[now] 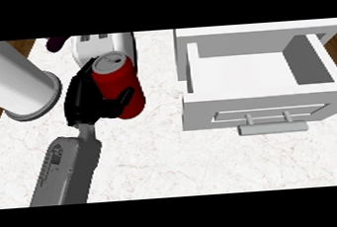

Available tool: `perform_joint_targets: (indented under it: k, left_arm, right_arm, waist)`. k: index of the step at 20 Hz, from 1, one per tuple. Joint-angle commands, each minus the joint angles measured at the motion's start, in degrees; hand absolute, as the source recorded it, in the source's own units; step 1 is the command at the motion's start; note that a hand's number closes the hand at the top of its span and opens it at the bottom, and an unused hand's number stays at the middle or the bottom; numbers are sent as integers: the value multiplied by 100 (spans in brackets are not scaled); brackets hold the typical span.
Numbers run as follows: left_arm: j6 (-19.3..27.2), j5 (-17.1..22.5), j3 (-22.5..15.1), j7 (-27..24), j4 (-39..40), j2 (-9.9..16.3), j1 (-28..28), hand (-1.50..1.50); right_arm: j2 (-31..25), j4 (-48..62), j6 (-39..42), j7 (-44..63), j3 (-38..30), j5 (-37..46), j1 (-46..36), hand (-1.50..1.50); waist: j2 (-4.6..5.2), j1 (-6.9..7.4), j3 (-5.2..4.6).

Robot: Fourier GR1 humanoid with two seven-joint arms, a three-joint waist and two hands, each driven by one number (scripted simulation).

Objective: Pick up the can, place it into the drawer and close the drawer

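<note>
1 hand point(90, 98) shows, black on a grey forearm that enters from the lower left; by its place it reads as the left, and the right is out of sight. Its fingers and thumb curl round the red can point(118, 87), which looks lifted over the marble counter point(167, 160), its silver top towards the far edge and its long axis tipped a little from upright. The open white drawer point(260, 74) lies well to the can's right, its handle point(272, 127) facing the robot. The next move is likely a carry rightward over the drawer's near-left wall.
</note>
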Motion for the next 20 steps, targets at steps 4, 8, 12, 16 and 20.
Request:
perform_joint_targets:
  k: [4, 8, 12, 16, 20]
  left_arm:
    - [782, -184, -399, 561, -137, -86, -860, 150]
    - [1068, -420, -600, 770, -219, -87, -1018, 150]
    - [1549, -481, -544, 1429, 31, -88, -2094, 150]
    - [1686, -265, -689, 1067, 707, -89, -2516, 150]
    - [1984, -10, -754, 667, 1565, -89, -3113, 150]
  right_arm:
    - [-126, -91, -132, 212, -63, -115, -45, -150]
    - [23, -412, -259, 269, 172, 20, 40, -150]
    - [22, -234, -374, 289, 253, 170, -138, -150]
    - [23, 437, 102, -250, 108, 360, -328, -150]
    - [24, 186, -161, -34, 253, 243, -348, -150]
  waist:
    - [12, -31, -3]
    - [9, -25, -3]
    - [9, -39, -1]
    - [20, -60, 0]
    - [35, -113, -1]
